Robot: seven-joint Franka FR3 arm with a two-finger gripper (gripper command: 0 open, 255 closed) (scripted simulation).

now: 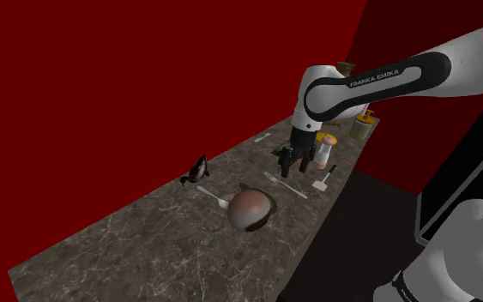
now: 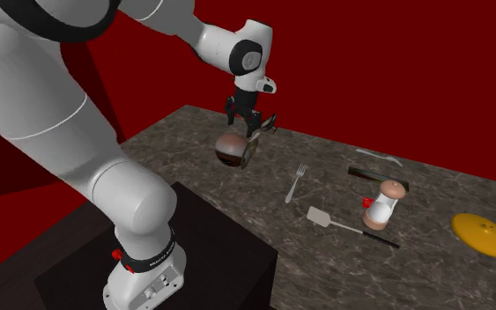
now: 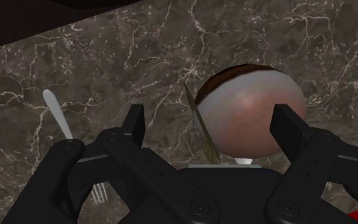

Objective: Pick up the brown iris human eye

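Overhead, the hand [image 3: 212, 122], fingers [image 3: 135, 125] spread, hangs above a dark marbled counter [image 1: 145, 244], red walls [image 1: 102, 86] behind.

Lighting is dim throughout. The red wall [image 1: 102, 69] is evenly lit on its left face and noticeably darker on the right-hand face. The marble counter [image 1: 145, 249] reads murky, with faint veins and no glare. My white arm [image 2: 43, 88] is the brightest surface (softly shaded, with no hard highlights). The eye [image 3: 250, 114] carries a soft, pale sheen. My black fingers [image 3: 134, 127] show only thin grey highlights along their edges.
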